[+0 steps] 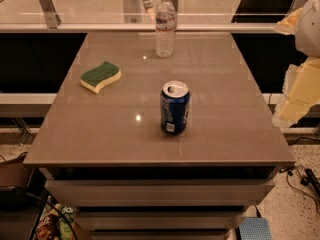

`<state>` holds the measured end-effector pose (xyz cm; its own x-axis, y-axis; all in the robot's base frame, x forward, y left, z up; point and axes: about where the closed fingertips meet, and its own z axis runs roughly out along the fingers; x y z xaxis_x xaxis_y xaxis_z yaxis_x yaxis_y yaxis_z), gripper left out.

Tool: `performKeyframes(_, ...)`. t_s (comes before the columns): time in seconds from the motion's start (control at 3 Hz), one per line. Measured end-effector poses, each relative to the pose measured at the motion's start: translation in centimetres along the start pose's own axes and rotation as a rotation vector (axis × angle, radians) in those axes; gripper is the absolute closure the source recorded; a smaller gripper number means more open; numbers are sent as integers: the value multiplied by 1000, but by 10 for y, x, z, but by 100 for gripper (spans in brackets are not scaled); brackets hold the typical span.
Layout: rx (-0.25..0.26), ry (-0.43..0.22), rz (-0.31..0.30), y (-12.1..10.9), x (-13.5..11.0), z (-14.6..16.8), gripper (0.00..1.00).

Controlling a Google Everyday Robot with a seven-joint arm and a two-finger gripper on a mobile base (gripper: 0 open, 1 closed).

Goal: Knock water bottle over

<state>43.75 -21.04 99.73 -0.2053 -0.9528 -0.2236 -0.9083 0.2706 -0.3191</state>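
Note:
The water bottle is a clear ribbed plastic bottle with a white cap and a pale label band. It stands upright at the far middle edge of the brown table. My gripper hangs at the right edge of the view, beside the table's right side and above its surface. Its two pale yellow fingers stand wide apart with nothing between them. It is well to the right of the bottle and nearer the camera.
A blue soda can stands upright in the middle of the table. A green and yellow sponge lies at the left. A glass railing runs behind the table. Cables lie on the floor at the right.

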Motion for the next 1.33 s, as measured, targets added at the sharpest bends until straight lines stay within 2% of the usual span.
performKeyframes(0.33, 8, -11, 2, -3, -1, -3, 0)
performKeyframes(0.67, 41, -90, 28, -25, -7, -1, 0)
performKeyframes(1.33, 120, -377, 144, -86, -17, 22, 0)
